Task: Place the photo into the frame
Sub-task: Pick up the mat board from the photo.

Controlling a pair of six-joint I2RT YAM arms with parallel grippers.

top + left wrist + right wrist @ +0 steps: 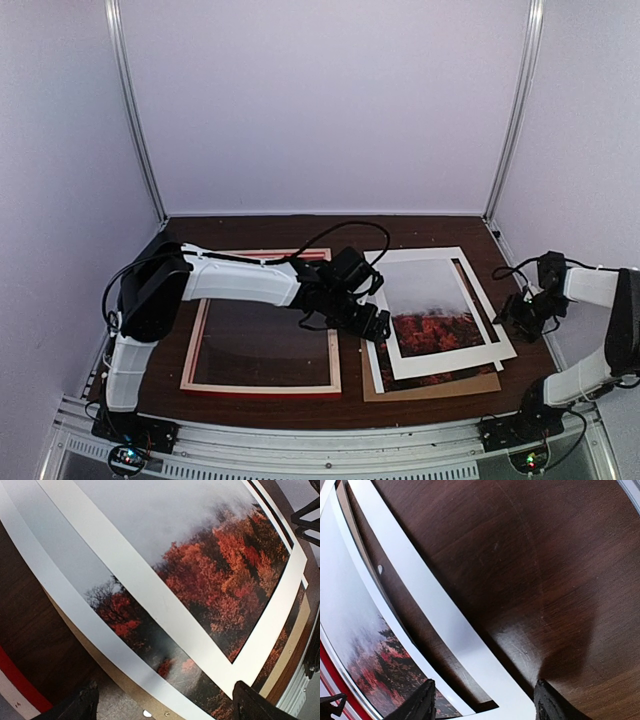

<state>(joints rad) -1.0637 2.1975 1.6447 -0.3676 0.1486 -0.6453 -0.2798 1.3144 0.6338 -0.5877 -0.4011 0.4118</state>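
Observation:
The frame, red-edged with pale wood inner sides, lies flat on the left of the table. To its right lies the photo, red-orange trees under grey mist, with a white mat askew on top of it. My left gripper hovers open over the stack's near left edge. In the left wrist view its fingers straddle the photo and the mat. My right gripper is open at the stack's right edge. The mat's corner strip lies between its fingers.
A brown backing board lies under the photo and sticks out at the near side. Dark wood table shows right of the mat. White booth walls with metal posts close in the back and both sides.

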